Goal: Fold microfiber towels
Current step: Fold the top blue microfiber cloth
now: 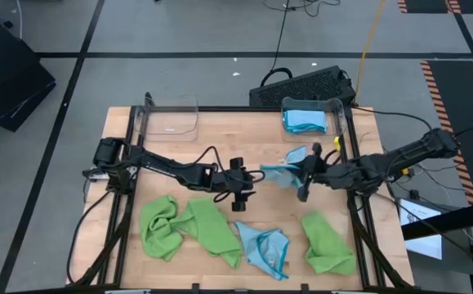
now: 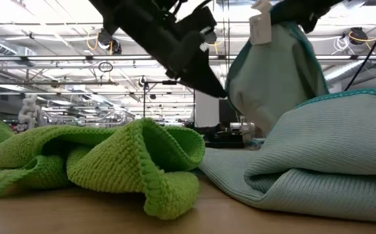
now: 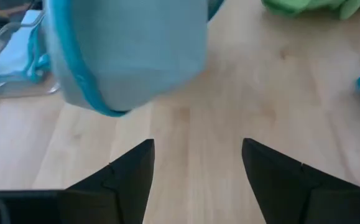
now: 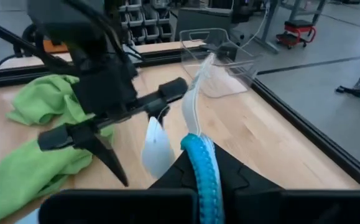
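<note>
My right gripper clamps the blue towel, hanging mid-table. My left gripper, fingers apart, sits near its eight o'clock.

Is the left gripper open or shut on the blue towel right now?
Open. The left gripper has its fingers apart with bare table between them; the blue towel hangs from the right gripper alone.

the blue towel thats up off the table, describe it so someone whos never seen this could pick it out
Start at the middle of the wooden table, where the two dark arms meet. The light blue towel hangs there with its teal edge pinched in the right gripper, just beyond the left gripper's open fingers. The other blue towels lie on the table or in a clear bin; only this one is lifted.
</note>
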